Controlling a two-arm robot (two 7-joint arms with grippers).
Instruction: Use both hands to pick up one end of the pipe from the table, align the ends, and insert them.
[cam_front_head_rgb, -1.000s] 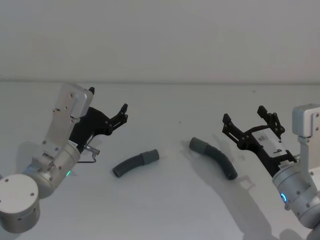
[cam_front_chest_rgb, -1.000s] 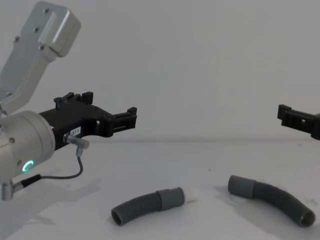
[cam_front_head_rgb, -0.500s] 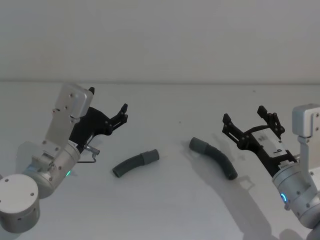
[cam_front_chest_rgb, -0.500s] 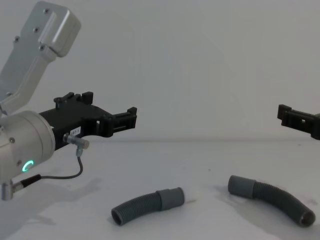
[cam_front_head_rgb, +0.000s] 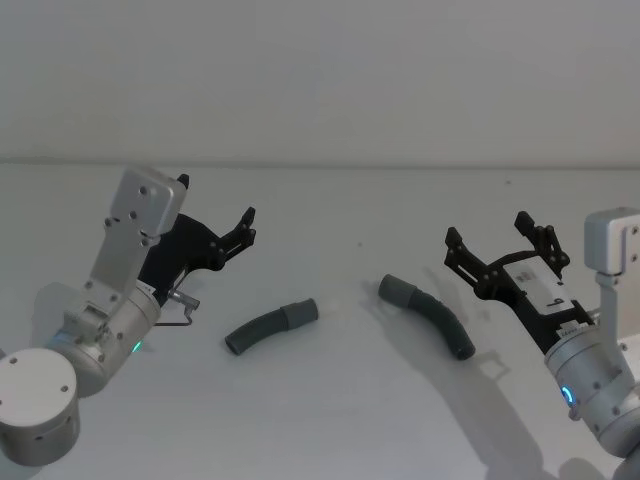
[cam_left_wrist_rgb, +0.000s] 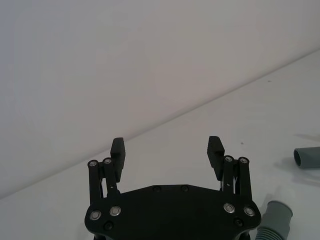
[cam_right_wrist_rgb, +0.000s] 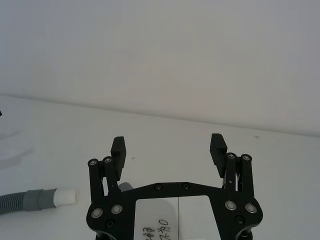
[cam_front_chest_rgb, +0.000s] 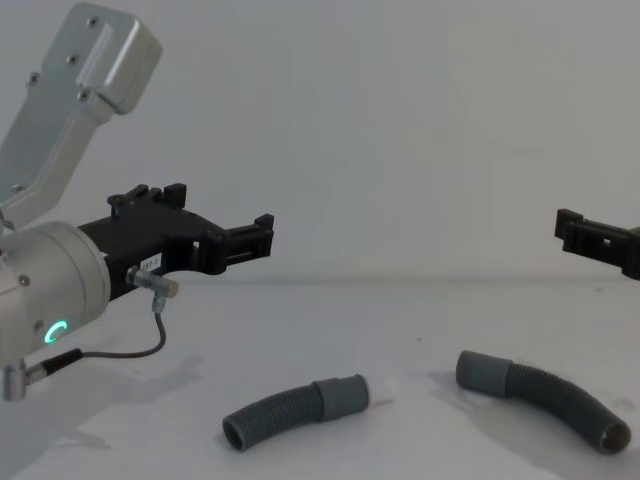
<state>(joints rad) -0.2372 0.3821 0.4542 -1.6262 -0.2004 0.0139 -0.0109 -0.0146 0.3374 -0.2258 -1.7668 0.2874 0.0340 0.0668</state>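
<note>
Two dark-grey ribbed pipe pieces lie apart on the white table (cam_front_head_rgb: 330, 400). The left piece (cam_front_head_rgb: 270, 326) points its grey cuff (cam_front_chest_rgb: 340, 395) and white stub (cam_front_chest_rgb: 380, 385) toward the right piece (cam_front_head_rgb: 428, 315), whose plain cuff (cam_front_chest_rgb: 480, 372) faces back. My left gripper (cam_front_head_rgb: 218, 208) hovers open above and to the left of the left piece, with nothing between its fingers (cam_left_wrist_rgb: 166, 145). Behind the right piece and slightly right of it, my right gripper (cam_front_head_rgb: 487, 230) hangs open and empty (cam_right_wrist_rgb: 168, 142). The stub end (cam_right_wrist_rgb: 66, 196) shows in the right wrist view.
A thin grey cable (cam_front_chest_rgb: 130, 350) loops down from the left wrist toward the table. A plain pale wall (cam_front_head_rgb: 320, 80) rises behind the table's far edge. Bare surface lies between the two pieces and in front of them.
</note>
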